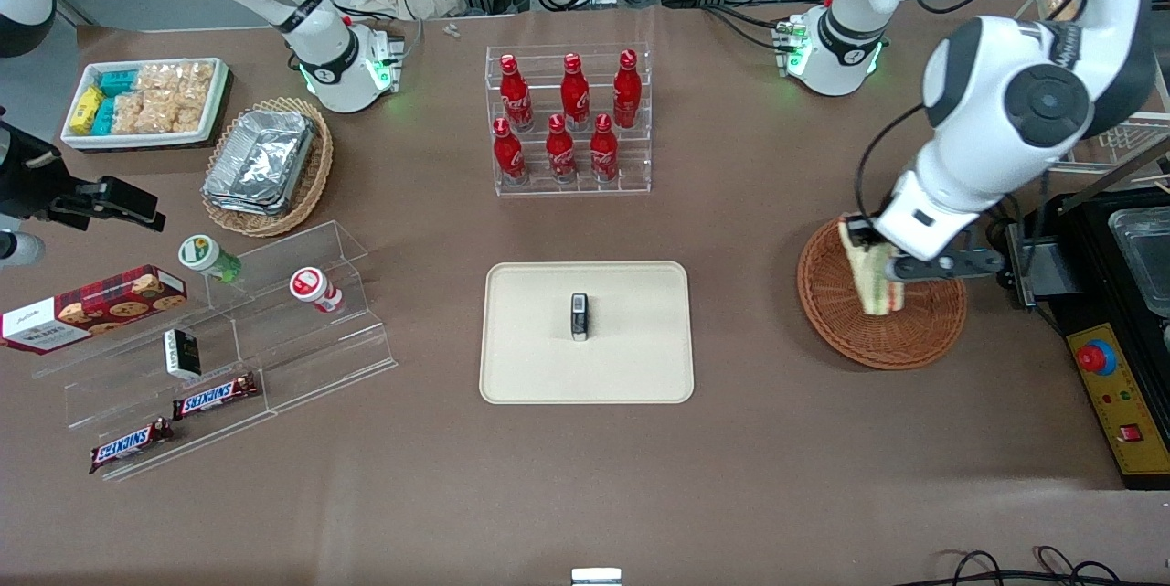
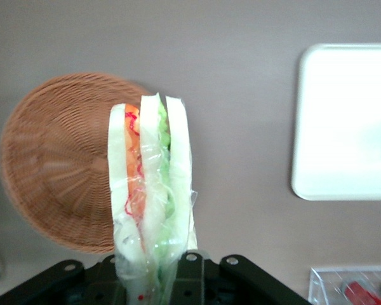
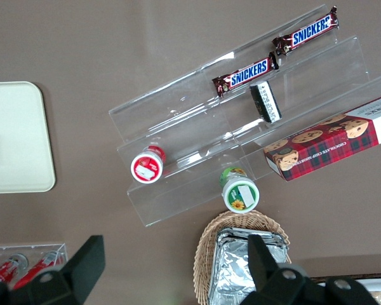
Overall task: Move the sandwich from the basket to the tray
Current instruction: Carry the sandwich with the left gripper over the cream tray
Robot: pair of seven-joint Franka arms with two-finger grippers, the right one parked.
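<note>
- Above the basket (image 1: 881, 312), front view: gripper (image 1: 885, 264) pinches the sandwich (image 1: 876, 277) at its upper part, wedge hanging point-down over the weave. Whether the tip touches the basket cannot be told here.
- Same view: tray (image 1: 521, 357) sits mid-table, well apart from the basket toward the parked arm's end. A small dark object (image 1: 579, 316) stands at its centre; bare tray surface all round it.
- Left wrist view: sandwich (image 2: 151, 197) is clamped between the jaws, wrapped in clear film, bread and orange-green layers edge-on. It overlaps the basket (image 2: 57, 165) rim and the brown table. Tray (image 2: 343, 121) corner visible, sandwich nowhere near it.
- Right wrist view: only the tray (image 3: 13, 136) edge shows; no sandwich on it. Rest includes the acrylic stand with snack bars and cups.
- Status, judged: grasp done, lift apparently underway. Left: carry across to the tray, set down clear of the dark object, release.
</note>
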